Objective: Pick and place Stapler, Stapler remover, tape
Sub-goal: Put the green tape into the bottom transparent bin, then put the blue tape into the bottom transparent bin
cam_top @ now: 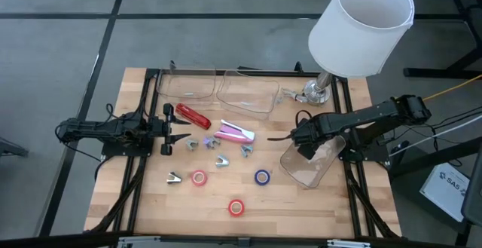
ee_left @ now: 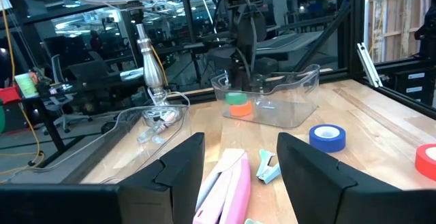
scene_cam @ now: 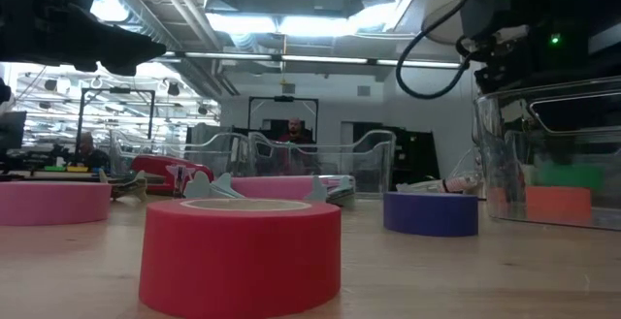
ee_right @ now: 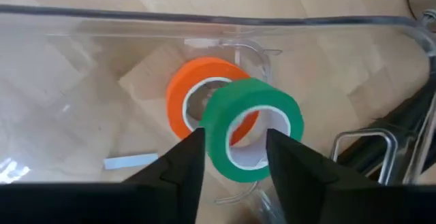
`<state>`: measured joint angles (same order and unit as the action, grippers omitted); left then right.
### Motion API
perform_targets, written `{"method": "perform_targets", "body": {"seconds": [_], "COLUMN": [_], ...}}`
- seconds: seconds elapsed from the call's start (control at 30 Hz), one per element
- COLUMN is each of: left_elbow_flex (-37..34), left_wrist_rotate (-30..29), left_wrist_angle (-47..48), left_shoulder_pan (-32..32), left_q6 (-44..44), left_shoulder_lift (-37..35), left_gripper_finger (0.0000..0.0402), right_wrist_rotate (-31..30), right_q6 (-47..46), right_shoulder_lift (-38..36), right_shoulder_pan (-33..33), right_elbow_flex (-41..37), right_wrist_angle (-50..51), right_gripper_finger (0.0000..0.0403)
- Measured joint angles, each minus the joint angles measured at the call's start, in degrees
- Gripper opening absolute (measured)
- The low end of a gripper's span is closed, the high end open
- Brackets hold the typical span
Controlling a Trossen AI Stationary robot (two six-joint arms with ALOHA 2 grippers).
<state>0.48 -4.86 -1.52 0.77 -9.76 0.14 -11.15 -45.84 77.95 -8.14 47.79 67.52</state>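
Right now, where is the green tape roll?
In the clear bin at the table's right, the green tape roll leans on the orange roll, between the right tool's fingers.

The tape rolls are green (ee_right: 252, 130), orange (ee_right: 197, 88), blue (cam_top: 262, 177), pink (cam_top: 199, 178) and red (cam_top: 237, 207). One stapler is red (cam_top: 193, 115), another pink (cam_top: 235, 133). The lampshade (cam_top: 361, 26) is white and the table (cam_top: 151, 195) pale wood.

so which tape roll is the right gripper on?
The green roll, inside the clear bin; the right gripper straddles it, the orange roll underneath.

Both grippers (ee_left: 235, 166) (ee_right: 231, 159) open, arms low.
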Motion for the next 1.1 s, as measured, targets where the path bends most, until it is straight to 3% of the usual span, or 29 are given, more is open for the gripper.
{"method": "perform_targets", "body": {"seconds": [0.23, 0.57, 0.9, 1.1], "left_elbow_flex": [-0.01, 0.00, 0.00, -0.01], "left_wrist_rotate": [0.00, 0.00, 0.00, 0.00], "left_wrist_angle": [0.00, 0.00, 0.01, 0.00], "left_shoulder_pan": [-0.01, -0.01, -0.02, 0.00], "left_q6": [0.00, 0.00, 0.00, 0.00], "left_shoulder_lift": [0.00, 0.00, 0.00, 0.00], "left_gripper_finger": [0.0182, 0.0182, 0.0182, 0.0182], "right_wrist_rotate": [1.45, 0.22, 0.20, 2.49], "right_q6": [-0.24, 4.14, 27.77, 42.59], "right_shoulder_lift": [0.00, 2.46, 12.85, 19.47], "right_shoulder_pan": [0.00, -0.96, -4.48, -7.50], "right_elbow_flex": [3.08, 17.93, 35.05, 41.04], "right_wrist_angle": [-0.26, -0.46, -3.02, -6.89], "right_gripper_finger": [0.0208, 0.0201, 0.0191, 0.0189]}}
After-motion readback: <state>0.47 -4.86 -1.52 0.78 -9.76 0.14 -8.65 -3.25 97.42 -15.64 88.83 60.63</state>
